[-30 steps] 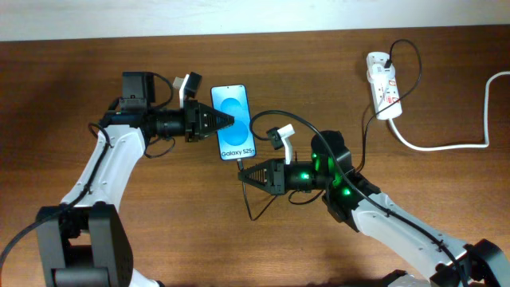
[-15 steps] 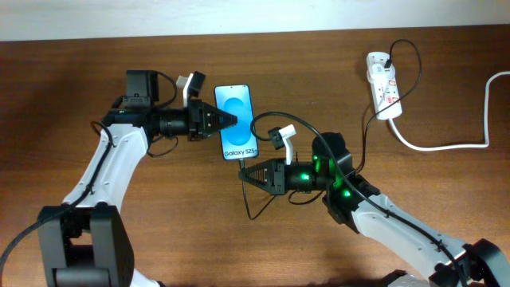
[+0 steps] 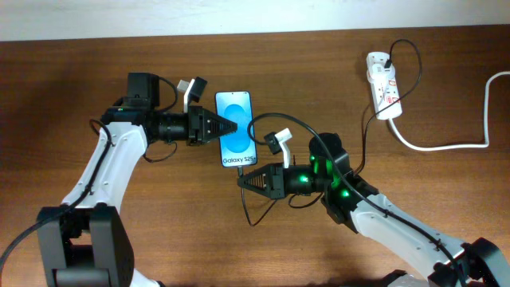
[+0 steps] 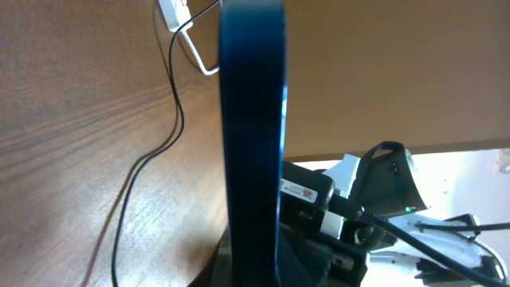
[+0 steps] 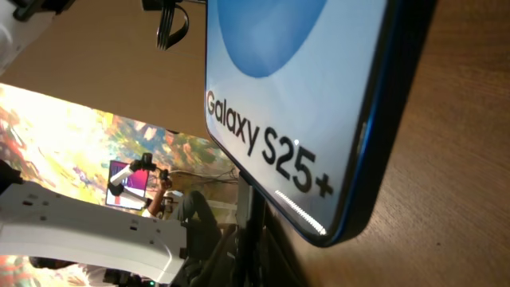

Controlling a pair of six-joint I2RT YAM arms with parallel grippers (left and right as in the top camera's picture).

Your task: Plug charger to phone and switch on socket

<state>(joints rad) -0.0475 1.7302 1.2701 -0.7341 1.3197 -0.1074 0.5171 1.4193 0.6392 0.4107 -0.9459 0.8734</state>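
Note:
The phone (image 3: 237,127) is in the middle of the table, blue screen up, "Galaxy" end toward my right arm. My left gripper (image 3: 229,127) is shut on its left long edge; the left wrist view shows the phone (image 4: 251,119) edge-on between the fingers. My right gripper (image 3: 242,178) is shut on the tip end of the charger (image 3: 246,203), just below the phone's bottom end. In the right wrist view the phone's bottom corner (image 5: 287,72) is close above the fingers (image 5: 263,247); the connector tip itself is hidden. The white socket (image 3: 384,84) lies at the far right.
The thick white cord (image 3: 446,145) runs from the socket to the right edge. The thin black cable loops from the socket across the table past my right arm; it also shows in the left wrist view (image 4: 177,104). Bare wood lies in front.
My left gripper has carried the phone a little to the right and toward my right gripper. My right gripper has stayed almost still below the phone's bottom end.

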